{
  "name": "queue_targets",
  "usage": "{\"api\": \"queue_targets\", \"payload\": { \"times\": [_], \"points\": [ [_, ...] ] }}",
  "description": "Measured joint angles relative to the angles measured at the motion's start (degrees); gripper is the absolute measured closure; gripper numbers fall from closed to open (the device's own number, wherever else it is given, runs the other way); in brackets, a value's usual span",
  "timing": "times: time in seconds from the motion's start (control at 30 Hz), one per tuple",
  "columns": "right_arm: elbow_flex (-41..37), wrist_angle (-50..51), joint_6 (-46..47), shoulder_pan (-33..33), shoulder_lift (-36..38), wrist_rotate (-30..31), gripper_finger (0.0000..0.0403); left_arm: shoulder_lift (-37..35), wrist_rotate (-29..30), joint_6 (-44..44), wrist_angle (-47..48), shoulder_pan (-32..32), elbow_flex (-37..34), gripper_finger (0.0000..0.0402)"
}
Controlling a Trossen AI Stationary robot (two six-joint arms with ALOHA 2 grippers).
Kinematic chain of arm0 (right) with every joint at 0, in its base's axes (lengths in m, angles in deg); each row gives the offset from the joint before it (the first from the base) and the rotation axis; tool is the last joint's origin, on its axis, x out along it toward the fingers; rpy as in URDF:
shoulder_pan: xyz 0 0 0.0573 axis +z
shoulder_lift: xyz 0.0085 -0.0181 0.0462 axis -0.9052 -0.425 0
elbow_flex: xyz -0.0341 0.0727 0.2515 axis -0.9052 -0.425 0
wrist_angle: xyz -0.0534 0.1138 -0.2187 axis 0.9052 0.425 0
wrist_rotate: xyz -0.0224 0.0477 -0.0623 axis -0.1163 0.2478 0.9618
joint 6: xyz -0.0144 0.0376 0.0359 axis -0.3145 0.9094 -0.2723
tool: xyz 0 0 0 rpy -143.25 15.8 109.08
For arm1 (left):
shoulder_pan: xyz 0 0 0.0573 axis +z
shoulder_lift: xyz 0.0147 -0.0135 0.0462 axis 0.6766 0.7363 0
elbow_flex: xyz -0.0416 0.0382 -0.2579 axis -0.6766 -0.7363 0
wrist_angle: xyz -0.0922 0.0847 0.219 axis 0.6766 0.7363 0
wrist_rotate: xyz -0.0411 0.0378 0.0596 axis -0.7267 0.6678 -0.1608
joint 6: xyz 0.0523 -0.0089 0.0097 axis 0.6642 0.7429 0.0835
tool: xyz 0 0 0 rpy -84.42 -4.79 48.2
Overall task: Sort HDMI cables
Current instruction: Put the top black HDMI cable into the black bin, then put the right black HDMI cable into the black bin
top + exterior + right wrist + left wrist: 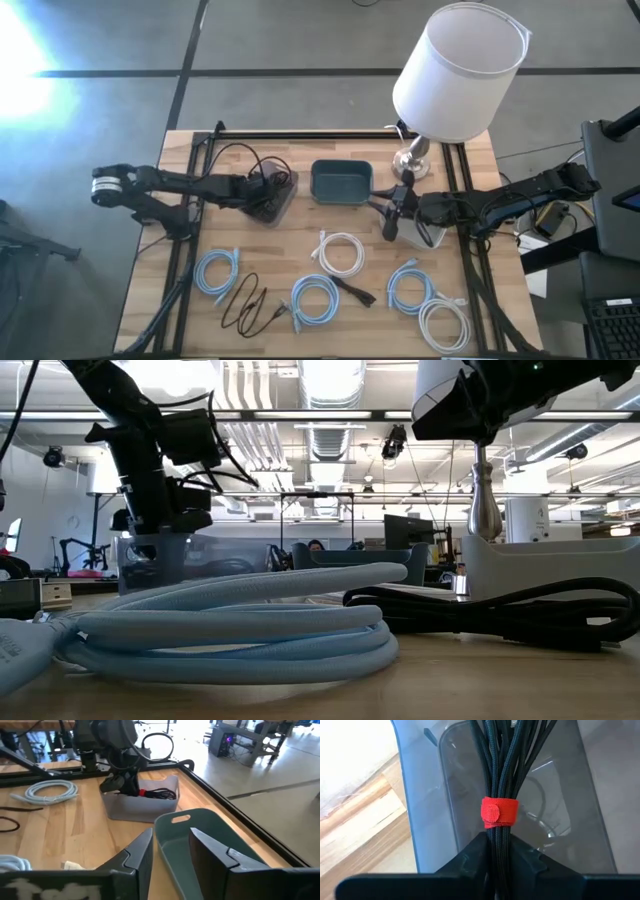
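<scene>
Left gripper (497, 852): jaws closed on black cable bundle (502, 775), gripped just below its red strap (499, 812); bundle hangs fwd of the fingers into the clear bin (277, 200), directly beneath the gripper. Step in hand, by judgement: depositing the black bundle in that bin. To do well: keep wrist centred over the bin, lower until the loose end lies on the floor of the bin, then open jaws fully and lift straight up so the strap does not snag a fingertip; check that no loop drapes over the bin wall (422, 810). A black lead arcs over the table edge behind the gripper; origin unclear. Right gripper (170, 852): jaws apart w/ a moderate gap, holding nothing, hovering at the rim of the teal bin (210, 840), which sits just beside the clear bin. Lamp (455, 75) stands close behind the right gripper; avoid swinging into its base. Remaining cables lie on the table (500, 300) well apart from both grippers, toward the near edge: light-blue coils (217, 272), (315, 300), (409, 288); white coils (341, 250), (443, 325); thin black cable (245, 300) between two blue coils; short black cable (352, 290) beside the white coil. Sorting looks barely started; most cables are not yet binned.
</scene>
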Motion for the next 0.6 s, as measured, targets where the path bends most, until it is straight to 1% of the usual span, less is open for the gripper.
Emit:
{"api": "queue_targets", "payload": {
  "times": [0.2, 0.3, 0.47, 0.53, 0.6],
  "points": [
    [0.2, -0.2, -1.0, 0.0, 0.0, -4.8, 0.0252, 0.6, 1.4, -0.7, -0.2, 0.1, 0.0, 0.0278],
    [0.7, -0.6, 0.6, 0.0, -0.3, -9.9, 0.0241, 0.6, 1.7, -1.0, -0.6, 0.1, 0.0, 0.0262],
    [0.7, -1.3, 5.0, 0.7, -3.6, -22.9, 0.023, 0.2, 1.7, -1.0, -0.9, 0.1, 0.2, 0.0255],
    [0.7, -2.4, 7.2, 1.6, -6.4, -24.9, 0.0227, 0.1, 1.6, -1.0, -0.9, 0.1, 0.8, 0.0255],
    [0.7, -2.4, 9.9, 2.6, -9.3, -25.1, 0.0227, 0.0, 1.5, -1.0, -0.8, 0.1, 1.7, 0.0254]
  ]
}}
